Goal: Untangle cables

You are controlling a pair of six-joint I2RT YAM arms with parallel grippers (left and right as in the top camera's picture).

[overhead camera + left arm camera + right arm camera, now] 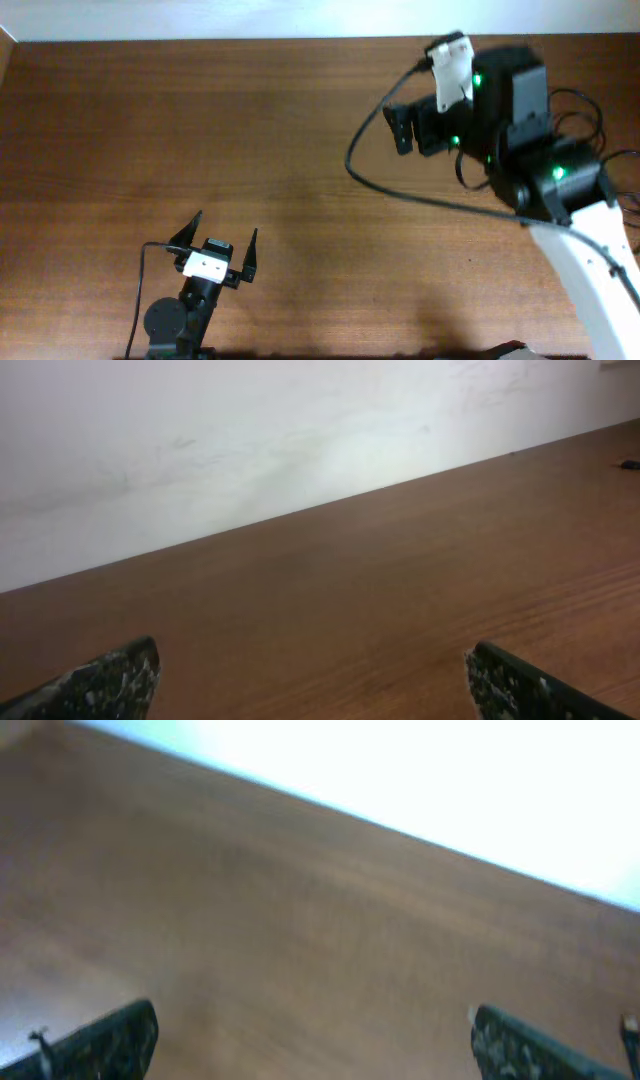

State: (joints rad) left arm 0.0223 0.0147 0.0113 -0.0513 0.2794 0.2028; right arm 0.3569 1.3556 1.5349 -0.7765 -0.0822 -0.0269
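- The table (300, 150) is mostly bare wood, and black cables show at the right of the overhead view, but neither gripper holds one, so I judge that no untangling is under way.
- Right gripper (315, 1055) and left gripper (225, 224): jaws wide apart, holding nothing.
- The next move needs the cables in full sight first.

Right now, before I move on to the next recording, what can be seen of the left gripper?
The left gripper is low in the overhead view, left of centre. Its two dark, pointed fingers are spread wide open with nothing between them, aimed across the table toward the pale wall. A white block sits at their base on a black wrist, and a black lead trails behind. In the wrist view the fingers look speckled above bare brown wood.
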